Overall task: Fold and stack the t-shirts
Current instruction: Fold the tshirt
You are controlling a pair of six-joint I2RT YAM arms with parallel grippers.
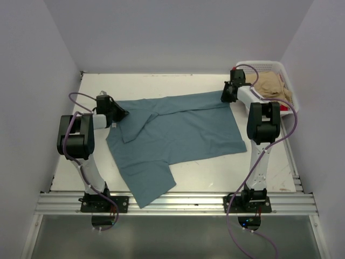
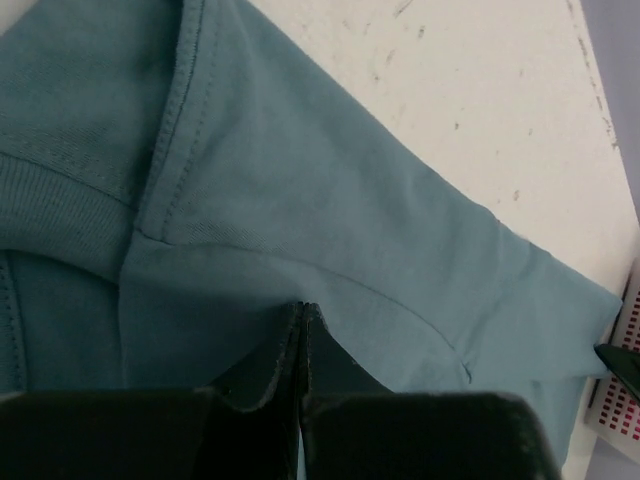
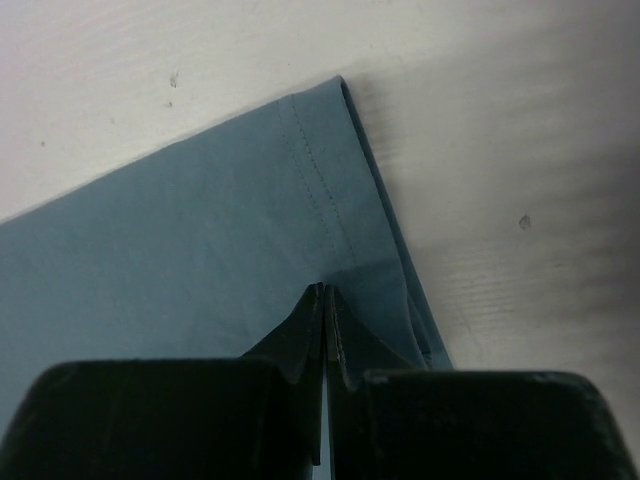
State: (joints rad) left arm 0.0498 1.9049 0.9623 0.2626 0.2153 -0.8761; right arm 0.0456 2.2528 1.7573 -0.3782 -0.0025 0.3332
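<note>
I had the left gripper [image 2: 303,310] and right gripper [image 3: 325,292] each pinching the shirt [image 1: 178,129], which lay stretched crosswise between them

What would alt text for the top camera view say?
A teal t-shirt lies spread on a white table, the left gripper shut on its left edge, the right gripper on its far right corner. A white basket holds tan clothing.

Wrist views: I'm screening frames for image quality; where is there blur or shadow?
Left wrist: the jaws at the bottom are blurred, while the t-shirt seams are sharp. Right wrist: the jaws are soft too, the hem stitching is crisp, and soft shadow darkens the table at right.
</note>
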